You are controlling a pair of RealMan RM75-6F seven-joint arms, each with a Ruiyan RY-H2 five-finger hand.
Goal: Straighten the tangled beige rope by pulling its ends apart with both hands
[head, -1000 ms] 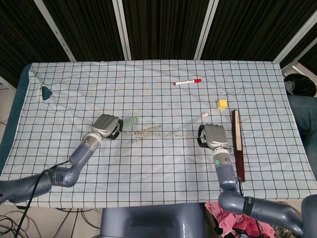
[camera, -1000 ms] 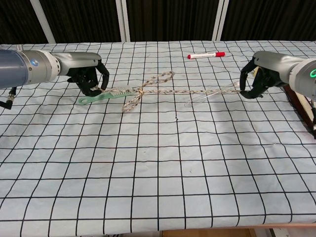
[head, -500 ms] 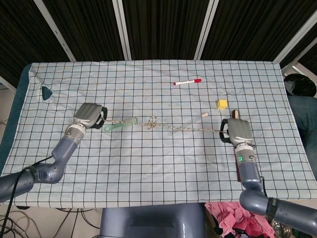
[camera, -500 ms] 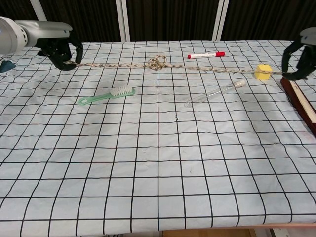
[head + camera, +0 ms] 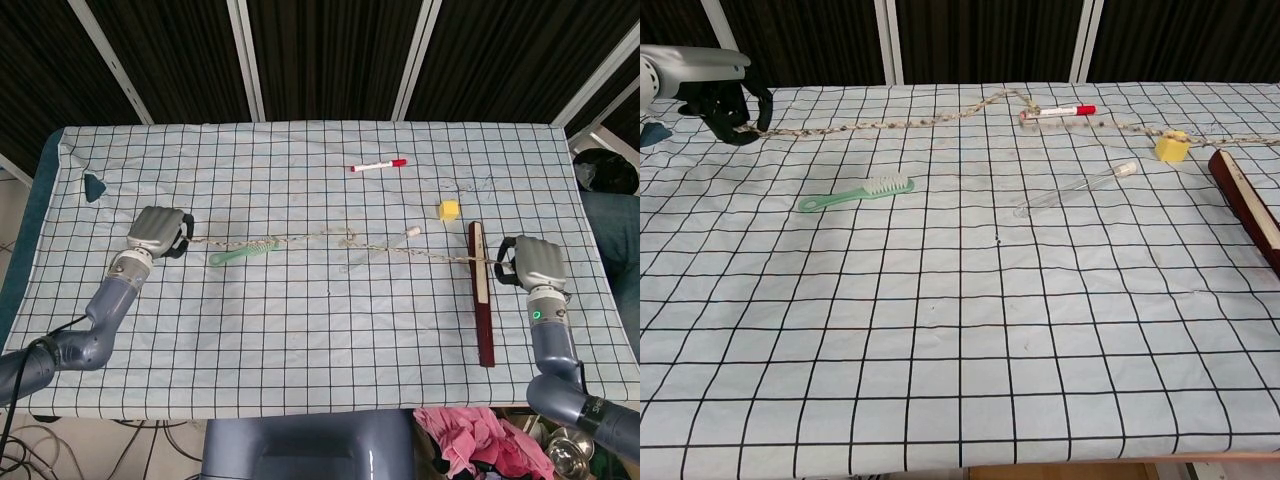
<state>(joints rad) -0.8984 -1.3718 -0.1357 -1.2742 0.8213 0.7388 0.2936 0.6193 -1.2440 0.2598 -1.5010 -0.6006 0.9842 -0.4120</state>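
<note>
The beige rope (image 5: 300,241) (image 5: 890,122) hangs stretched above the table, nearly straight, with one small kink (image 5: 347,233) near its middle. My left hand (image 5: 158,231) (image 5: 725,95) grips its left end, lifted off the cloth. At the far right, past the brown bar, my right hand (image 5: 535,263) grips the other end. The chest view cuts off the right hand; only the rope runs out of its right edge.
Under the rope lie a green brush (image 5: 243,252) (image 5: 855,193) and a clear tube (image 5: 385,246) (image 5: 1076,189). A yellow cube (image 5: 449,210) (image 5: 1171,147), a red marker (image 5: 378,165) (image 5: 1058,112) and a long brown bar (image 5: 481,292) (image 5: 1248,205) sit at right. A dark triangle (image 5: 94,186) lies far left.
Both hands have moved apart, left hand leftwards and right hand past the brown bar. The rope's tangle has drawn out into a nearly straight raised line.
</note>
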